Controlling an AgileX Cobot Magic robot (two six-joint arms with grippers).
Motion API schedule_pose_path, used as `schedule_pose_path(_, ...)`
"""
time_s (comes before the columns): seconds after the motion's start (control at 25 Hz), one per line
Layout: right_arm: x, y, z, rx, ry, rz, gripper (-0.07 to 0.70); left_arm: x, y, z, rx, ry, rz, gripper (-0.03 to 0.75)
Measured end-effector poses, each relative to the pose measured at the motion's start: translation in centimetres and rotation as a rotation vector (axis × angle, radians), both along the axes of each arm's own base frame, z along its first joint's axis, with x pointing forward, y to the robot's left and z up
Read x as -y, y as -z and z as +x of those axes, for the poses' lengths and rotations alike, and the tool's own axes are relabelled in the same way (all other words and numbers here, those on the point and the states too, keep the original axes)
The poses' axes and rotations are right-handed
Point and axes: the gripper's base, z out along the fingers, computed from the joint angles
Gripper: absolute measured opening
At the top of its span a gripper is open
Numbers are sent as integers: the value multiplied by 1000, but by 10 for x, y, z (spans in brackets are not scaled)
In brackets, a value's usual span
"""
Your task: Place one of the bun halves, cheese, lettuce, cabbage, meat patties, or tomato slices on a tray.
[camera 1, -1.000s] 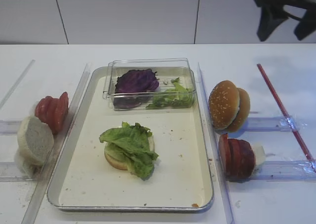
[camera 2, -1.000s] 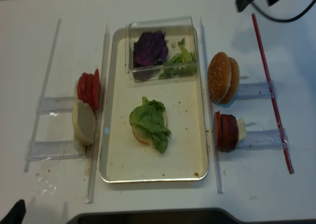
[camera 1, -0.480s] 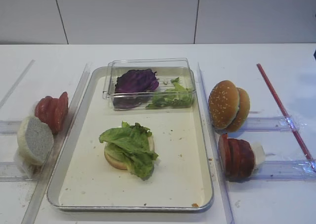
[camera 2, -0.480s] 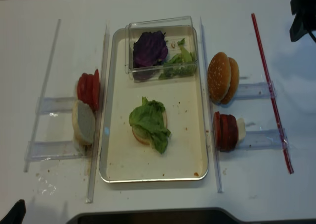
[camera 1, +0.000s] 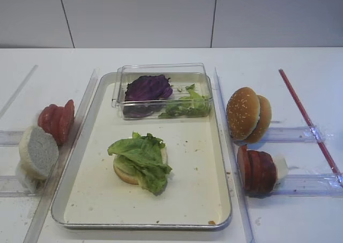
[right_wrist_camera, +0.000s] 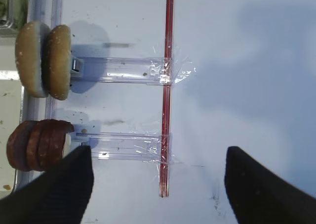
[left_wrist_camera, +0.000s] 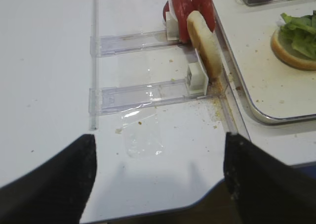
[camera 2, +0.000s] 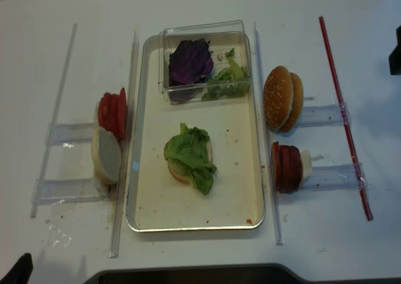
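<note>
On the cream tray (camera 1: 96, 200) lies a bun half (camera 1: 123, 173) covered with lettuce (camera 1: 142, 157). Purple cabbage (camera 1: 147, 87) and more lettuce sit in a clear box (camera 1: 161, 68) at the tray's far end. Left of the tray stand tomato slices (camera 1: 56, 119) and a white bun half (camera 1: 37, 152). To its right are sesame buns (camera 1: 244, 113) and meat patties (camera 1: 257, 170). No cheese shows. My right gripper (right_wrist_camera: 158, 189) hangs open over bare table right of the patties (right_wrist_camera: 34, 145). My left gripper (left_wrist_camera: 157, 184) is open above the front-left table edge, holding nothing.
Clear plastic rails (camera 1: 292, 134) hold the food rows on both sides of the tray. A red strip (camera 1: 308, 119) is taped across the right rails. A dark edge of the right arm (camera 2: 396, 58) shows at the far right.
The right arm has swung from the back right corner off to the right, leaving one overhead view. The food and the tray have not moved.
</note>
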Motion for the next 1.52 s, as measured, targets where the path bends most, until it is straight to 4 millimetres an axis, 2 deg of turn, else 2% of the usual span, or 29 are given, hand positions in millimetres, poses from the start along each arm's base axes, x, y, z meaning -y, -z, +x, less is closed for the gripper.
schedule_pose_path(0.24, -8, -19, -49, 136, -19, -1, 562, 0, 0, 0, 0, 0, 0, 492)
schedule_pose_path(0.44, -13, -17, -88, 206, -37, -15, 562, 0, 0, 0, 0, 0, 0, 492)
schedule_pose_path(0.68, -16, 2, -118, 232, -71, -38, 562, 0, 0, 0, 0, 0, 0, 492)
schedule_pose_path(1.04, -23, 28, -170, 375, -102, -69, 562, 0, 0, 0, 0, 5, 7, 492)
schedule_pose_path(1.24, -25, 47, -184, 398, -111, -78, 562, 0, 0, 0, 0, 6, 9, 492)
schedule_pose_path(1.52, -26, 85, -190, 369, -113, -76, 562, 0, 0, 0, 0, 6, 9, 492)
